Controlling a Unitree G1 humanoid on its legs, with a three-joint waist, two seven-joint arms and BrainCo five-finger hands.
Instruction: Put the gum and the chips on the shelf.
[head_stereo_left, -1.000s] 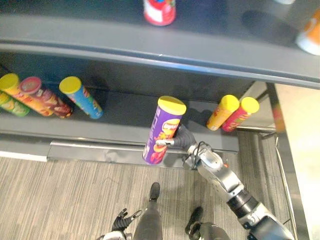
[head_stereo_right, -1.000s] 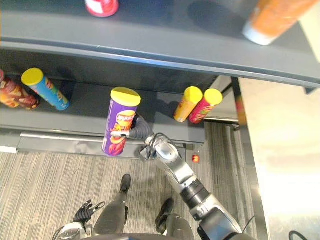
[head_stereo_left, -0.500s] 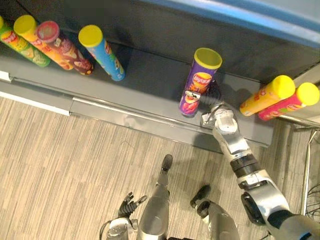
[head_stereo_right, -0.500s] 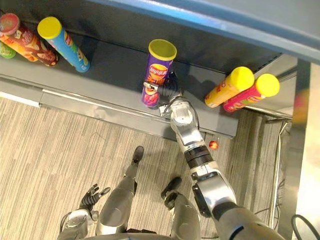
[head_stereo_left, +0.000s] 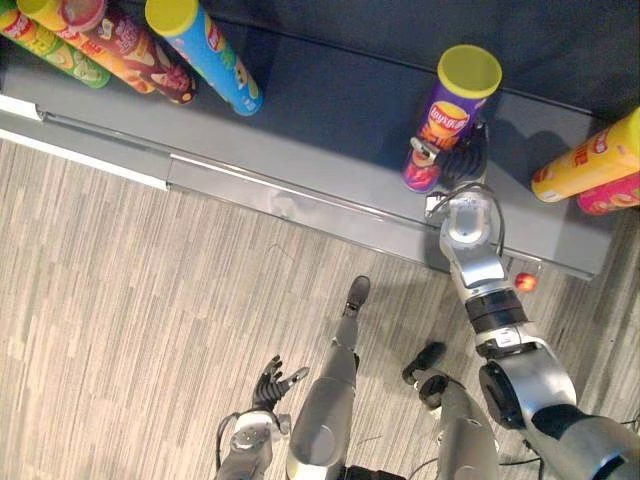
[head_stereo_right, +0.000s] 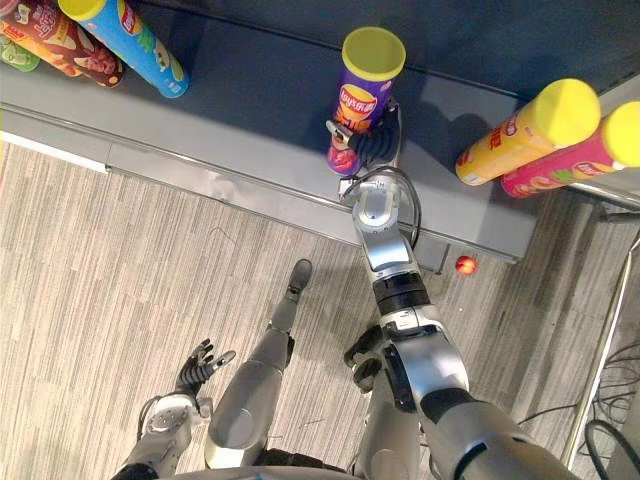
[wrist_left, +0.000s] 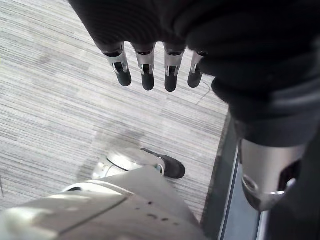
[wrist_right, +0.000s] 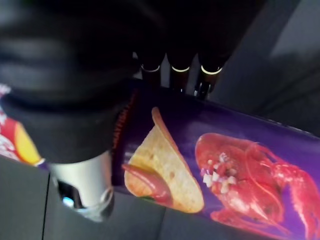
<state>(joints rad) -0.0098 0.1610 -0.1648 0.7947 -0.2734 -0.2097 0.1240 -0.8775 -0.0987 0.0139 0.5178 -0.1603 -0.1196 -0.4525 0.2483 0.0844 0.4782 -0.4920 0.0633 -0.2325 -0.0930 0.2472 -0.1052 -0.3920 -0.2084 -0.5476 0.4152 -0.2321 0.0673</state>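
A purple chips can (head_stereo_left: 450, 112) with a yellow lid stands upright on the dark grey bottom shelf (head_stereo_left: 330, 120), right of its middle. My right hand (head_stereo_left: 456, 162) reaches in from the floor side and is shut on the can's lower part. In the right wrist view its fingers (wrist_right: 172, 70) and thumb (wrist_right: 85, 187) wrap the purple can (wrist_right: 225, 170). My left hand (head_stereo_left: 271, 383) hangs low above the floor, open and empty, its fingers (wrist_left: 146, 75) straight.
A blue can (head_stereo_left: 205, 55) and several red, orange and green cans (head_stereo_left: 110, 45) stand at the shelf's left. Just right of the purple can are a yellow can (head_stereo_left: 590, 160) and a pink one (head_stereo_left: 612, 195). A small red ball (head_stereo_left: 526, 282) lies on the striped floor by the shelf's front rail (head_stereo_left: 300, 205).
The camera has tilted down toward the floor. My right hand has carried the purple can from the shelf's front edge further in, still holding it. The left hand stays low.
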